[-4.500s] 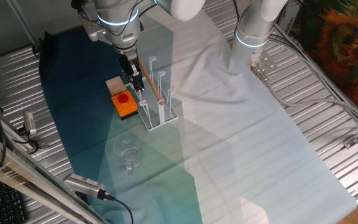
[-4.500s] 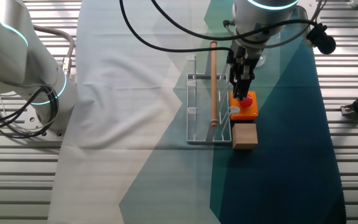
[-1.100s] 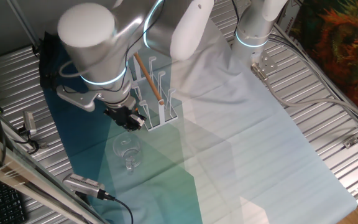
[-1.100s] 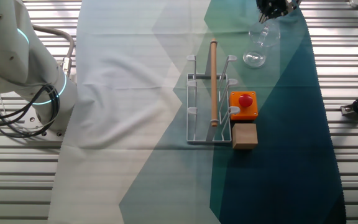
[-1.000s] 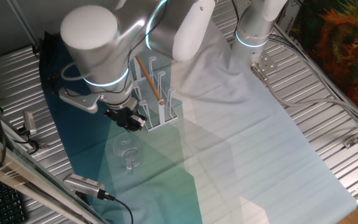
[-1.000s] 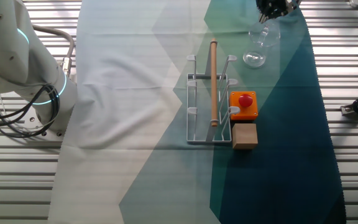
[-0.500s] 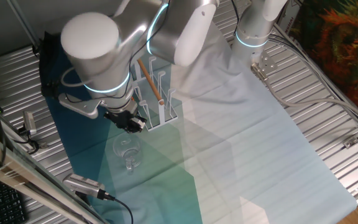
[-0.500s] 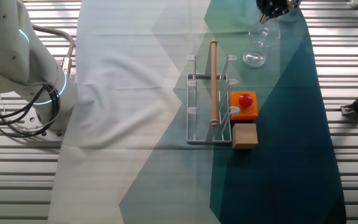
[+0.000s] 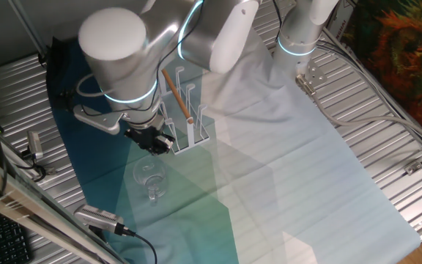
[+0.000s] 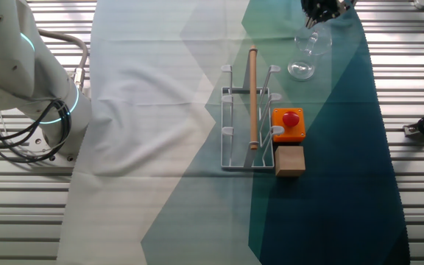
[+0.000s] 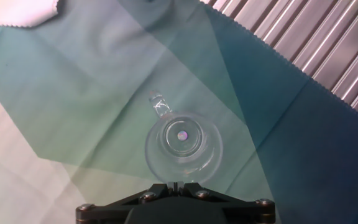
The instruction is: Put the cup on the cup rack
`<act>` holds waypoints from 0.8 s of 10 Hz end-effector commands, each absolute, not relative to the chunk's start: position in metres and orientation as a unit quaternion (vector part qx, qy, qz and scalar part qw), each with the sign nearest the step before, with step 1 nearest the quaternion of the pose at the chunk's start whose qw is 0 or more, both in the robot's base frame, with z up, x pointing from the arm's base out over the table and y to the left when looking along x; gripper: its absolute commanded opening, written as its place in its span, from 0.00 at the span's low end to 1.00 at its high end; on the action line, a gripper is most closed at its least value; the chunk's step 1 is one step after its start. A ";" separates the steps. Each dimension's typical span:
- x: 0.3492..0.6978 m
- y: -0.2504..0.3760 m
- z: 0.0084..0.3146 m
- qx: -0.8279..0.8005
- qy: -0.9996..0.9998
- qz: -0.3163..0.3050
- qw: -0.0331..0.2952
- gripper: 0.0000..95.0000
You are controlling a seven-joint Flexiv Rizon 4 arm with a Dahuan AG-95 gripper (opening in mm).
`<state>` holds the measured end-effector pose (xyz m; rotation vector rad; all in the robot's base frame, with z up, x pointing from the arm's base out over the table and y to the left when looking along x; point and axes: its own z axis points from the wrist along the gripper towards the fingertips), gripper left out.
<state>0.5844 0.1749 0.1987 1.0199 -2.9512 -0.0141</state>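
Cup [image 11: 183, 147] stood upright on the cloth, apart from the rack [image 9: 185, 121], directly below the end effector [image 9: 154, 141], handle [image 11: 158, 106] pointing away from it in the hand view; the end effector was clenched.

Robot lab: slatted aluminium table [image 9: 387, 125], tripod cameras [image 9: 97, 217], loose cables [image 9: 376, 103], second arm [image 10: 20, 70].

Counted items on the cloth-covered table

One glass cup [image 11: 183, 147], one white cup rack [image 10: 246, 119], one orange box [image 10: 288, 125], one tan block [image 10: 289, 160], one wooden rod [image 10: 253, 97].
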 end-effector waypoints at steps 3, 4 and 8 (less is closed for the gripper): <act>0.583 0.174 0.199 0.346 -0.938 0.021 0.006 0.00; 0.583 0.174 0.199 0.335 -0.942 0.022 -0.001 0.00; 0.583 0.174 0.199 0.329 -0.944 0.002 -0.032 0.00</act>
